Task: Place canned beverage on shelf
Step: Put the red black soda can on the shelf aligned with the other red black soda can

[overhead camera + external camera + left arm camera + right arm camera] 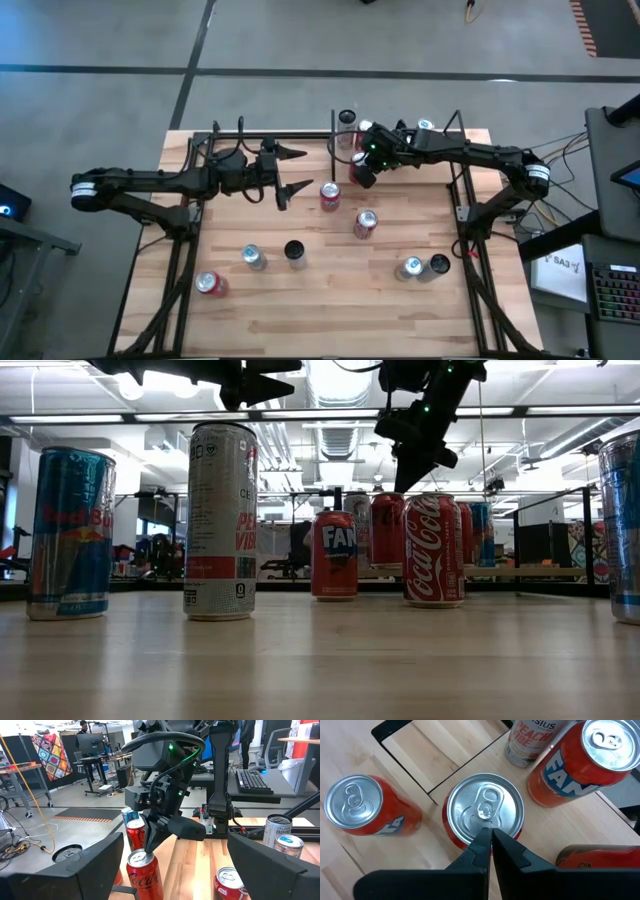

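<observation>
A: We are logging the right gripper (490, 837) from its own wrist view first: the two dark fingers are pressing together with no gap, tips hanging just over the pull-tab of a red can (485, 810). Nothing is sitting between them.

B: From above we are seeing that gripper (362, 172) over the shelf (400, 140) at the table's far edge, but the can beneath it is mostly hiding under the arm. The low view is giving us the height instead: the closed tips (405, 482) are hanging just above a row of cans, and whether they are touching a lid we cannot tell from there.

A: The left wrist view is adding labels. We are reading a Coca-Cola can (145, 875) under the tips (151, 842), with another red can (135, 832) and a blue-topped one (130, 814) behind it.

B: The right wrist view is showing two orange Fanta cans (367, 810) flanking the red can, plus a Celsius can (532, 740), and the shelf's thin black rod (445, 765) running behind it.

A: The left gripper (288, 172) is hovering over the table's left half, jaws spread wide, holding nothing. The dark fingers (65, 875) are framing its wrist picture far apart.
</observation>
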Robot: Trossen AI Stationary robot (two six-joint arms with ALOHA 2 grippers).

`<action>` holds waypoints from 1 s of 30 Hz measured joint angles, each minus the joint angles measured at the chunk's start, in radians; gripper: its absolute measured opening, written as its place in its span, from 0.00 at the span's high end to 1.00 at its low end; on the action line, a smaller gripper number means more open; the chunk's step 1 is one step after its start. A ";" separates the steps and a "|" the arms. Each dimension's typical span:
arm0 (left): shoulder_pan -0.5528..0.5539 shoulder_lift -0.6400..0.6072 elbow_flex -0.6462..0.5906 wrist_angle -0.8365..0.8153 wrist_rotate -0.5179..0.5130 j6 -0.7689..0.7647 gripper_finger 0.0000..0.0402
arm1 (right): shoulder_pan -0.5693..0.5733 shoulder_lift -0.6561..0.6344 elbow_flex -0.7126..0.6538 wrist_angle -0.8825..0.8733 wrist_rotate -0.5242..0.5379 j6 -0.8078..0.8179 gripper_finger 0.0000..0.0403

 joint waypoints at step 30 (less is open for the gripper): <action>0.000 0.000 0.000 0.000 0.000 -0.010 0.15 | 0.000 -0.016 -0.001 -0.014 0.071 -0.010 0.98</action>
